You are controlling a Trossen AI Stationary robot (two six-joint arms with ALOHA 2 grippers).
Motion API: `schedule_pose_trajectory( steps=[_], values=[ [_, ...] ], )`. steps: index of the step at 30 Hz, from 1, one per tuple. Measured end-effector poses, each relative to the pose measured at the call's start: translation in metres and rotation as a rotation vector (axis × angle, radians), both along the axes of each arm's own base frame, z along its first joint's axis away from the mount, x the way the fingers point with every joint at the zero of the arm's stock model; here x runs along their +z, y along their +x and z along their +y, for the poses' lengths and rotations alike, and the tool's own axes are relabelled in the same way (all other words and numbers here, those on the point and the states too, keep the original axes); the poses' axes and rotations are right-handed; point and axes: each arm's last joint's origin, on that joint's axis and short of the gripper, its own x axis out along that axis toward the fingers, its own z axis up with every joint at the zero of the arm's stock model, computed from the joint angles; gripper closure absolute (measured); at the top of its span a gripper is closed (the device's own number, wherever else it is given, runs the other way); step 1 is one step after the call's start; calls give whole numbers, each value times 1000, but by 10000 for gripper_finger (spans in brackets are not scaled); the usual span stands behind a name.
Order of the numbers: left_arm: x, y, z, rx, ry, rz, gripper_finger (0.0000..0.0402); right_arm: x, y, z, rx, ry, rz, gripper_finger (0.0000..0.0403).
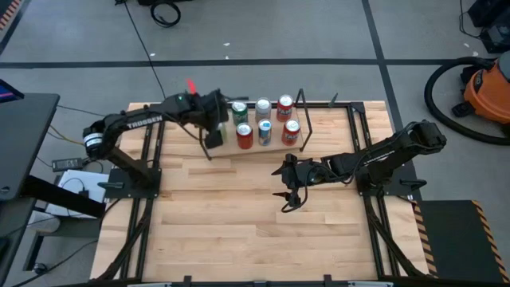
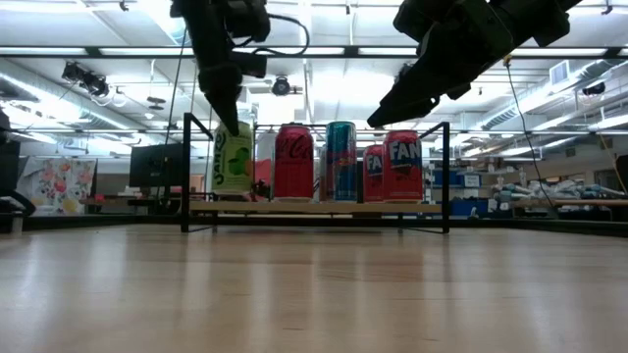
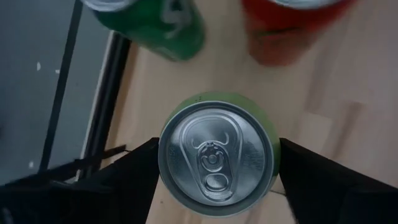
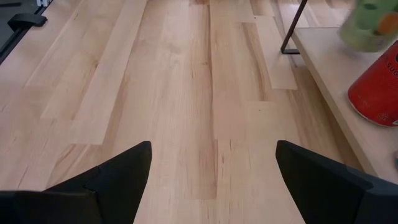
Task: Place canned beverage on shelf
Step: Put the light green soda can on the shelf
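Green can [image 3: 214, 155] between left fingers [image 3: 134, 168], on shelf [image 2: 314, 207]

We see the low plywood shelf with black rod uprights [image 1: 272, 146] at the far middle of the plank bench [image 1: 239, 223]. On its left end stands the light green can [image 3: 214, 155], between the left gripper's [image 3: 217, 171] fingers. The right gripper [image 1: 287, 194] hangs over the bench nearer us, well apart from the shelf.
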Motion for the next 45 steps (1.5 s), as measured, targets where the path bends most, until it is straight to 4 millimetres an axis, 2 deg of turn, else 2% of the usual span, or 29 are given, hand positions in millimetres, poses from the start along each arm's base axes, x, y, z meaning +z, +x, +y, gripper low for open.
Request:
schedule_pose_trajectory(
  steps=[11,18,22,29,38,45],
  values=[
    [0,-18,58,10,-9,-113,106,0,0,0,12,-15,0,48],
    [-13,-19,79,-34,3,-63,106,0,0,-1,15,-18,-1,48],
    [-14,-17,87,-52,10,-49,106,1,1,-4,8,-14,-7,48],
    [-13,-18,89,-53,2,-46,102,1,2,-7,2,-11,-7,48],
    [-13,-8,79,-70,38,-27,44,1,2,-7,4,-10,-6,48],
    [-12,-3,71,-62,96,22,22,1,2,-7,4,-10,-6,48]
  ],
)
